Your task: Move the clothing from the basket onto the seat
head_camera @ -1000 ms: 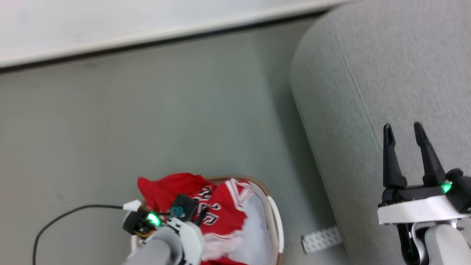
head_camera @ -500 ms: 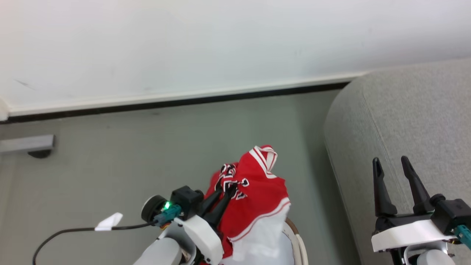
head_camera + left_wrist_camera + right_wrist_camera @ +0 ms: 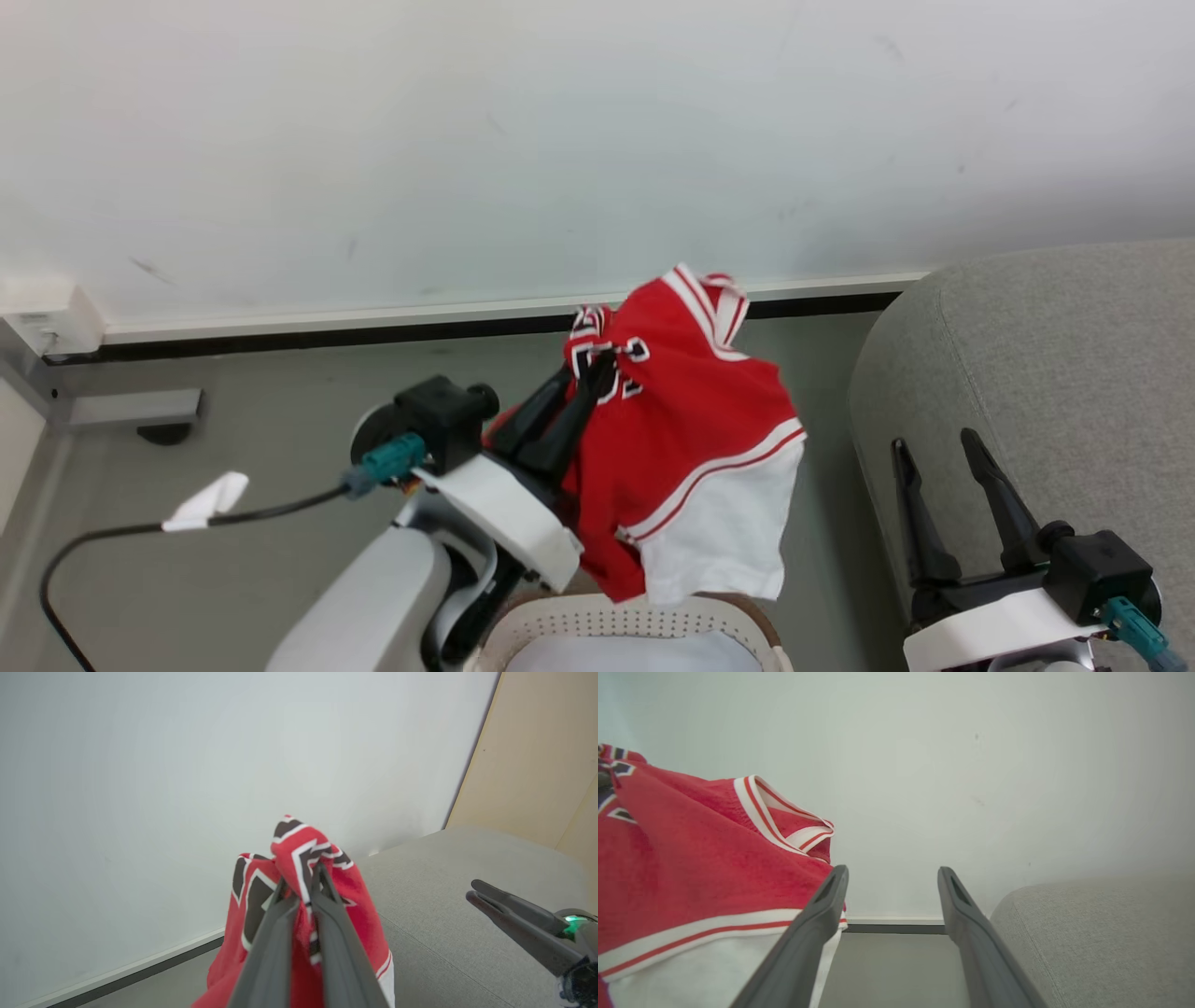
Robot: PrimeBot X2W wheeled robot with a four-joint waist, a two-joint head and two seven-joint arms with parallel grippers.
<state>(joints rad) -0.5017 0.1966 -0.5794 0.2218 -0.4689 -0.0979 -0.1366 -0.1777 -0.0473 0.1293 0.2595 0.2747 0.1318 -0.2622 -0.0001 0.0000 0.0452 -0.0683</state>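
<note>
Gripping clothing [image 3: 691, 439], left pincer [image 3: 597, 359] holds it above basket [image 3: 616, 621].

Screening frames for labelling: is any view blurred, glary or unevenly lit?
Head view: sharp, evenly lit, no glare on the jersey. Left wrist view: left gripper softens toward the bottom edge. Right wrist view: jersey slightly soft, wall evenly bright.

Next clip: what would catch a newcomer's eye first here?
The red clothing hangs bunched from the shut left gripper, held above the basket at the head view's bottom edge. At lower right, the open right gripper hovers by the grey seat.
</note>
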